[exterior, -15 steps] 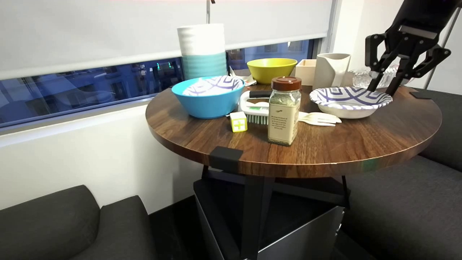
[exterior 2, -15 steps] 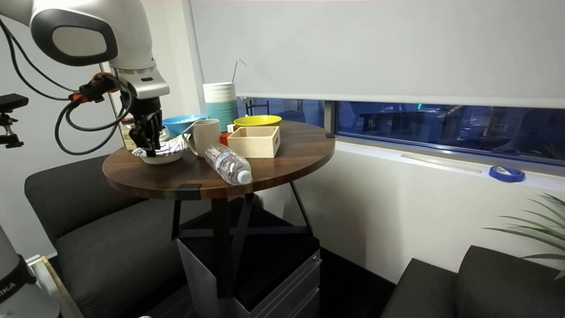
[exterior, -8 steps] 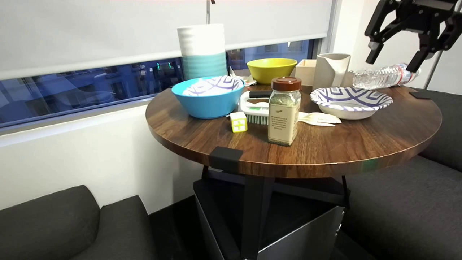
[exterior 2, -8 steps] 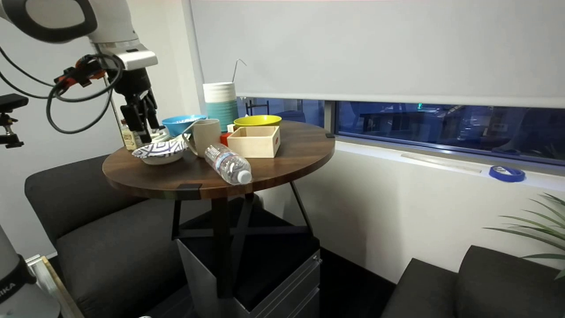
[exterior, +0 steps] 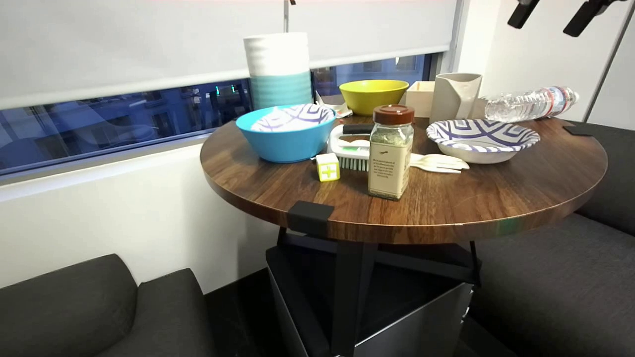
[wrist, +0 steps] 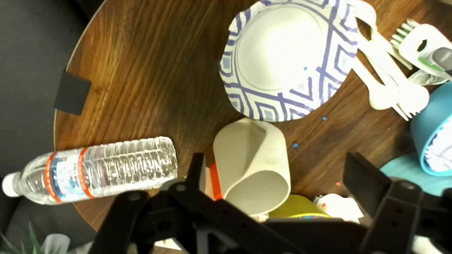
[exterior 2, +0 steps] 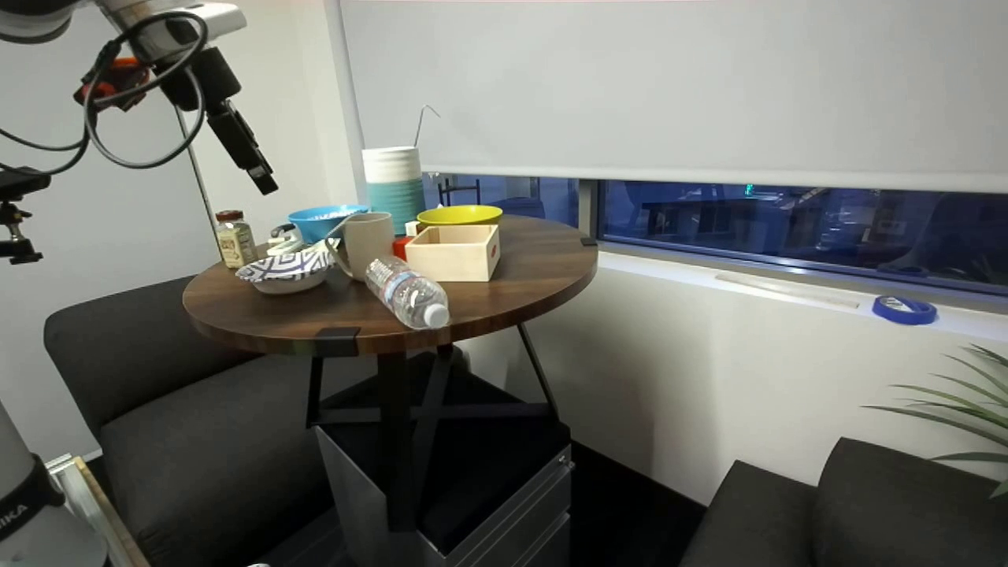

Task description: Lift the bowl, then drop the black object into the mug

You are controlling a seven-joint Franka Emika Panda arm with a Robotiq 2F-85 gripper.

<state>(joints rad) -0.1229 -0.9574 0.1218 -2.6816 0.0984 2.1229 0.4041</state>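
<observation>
My hand (exterior: 542, 29) has gone up higher, its two fingers (wrist: 365, 181) spread wide. The stripy bowl (wrist: 282, 53) has stayed put on the table (exterior: 521, 193), in from the edge with the black patch (wrist: 72, 93), just beside the mug (wrist: 243, 158).

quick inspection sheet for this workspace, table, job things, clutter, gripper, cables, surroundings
Surface: wooden table, small blue flecks on it.
Job's things: striped bowl upright on the table; mug upright beside it, contact unclear; black object not identified.
Clutter: bottle on its side; lidded jar upright; light blue bowl holding a patterned bowl; yellow bowl; wooden box; brush; pale utensils.
Gripper: jaws open, nothing held, off the table.
Cables: looped, off the table.
Surroundings: dark seats, partly lowered blind, window.
</observation>
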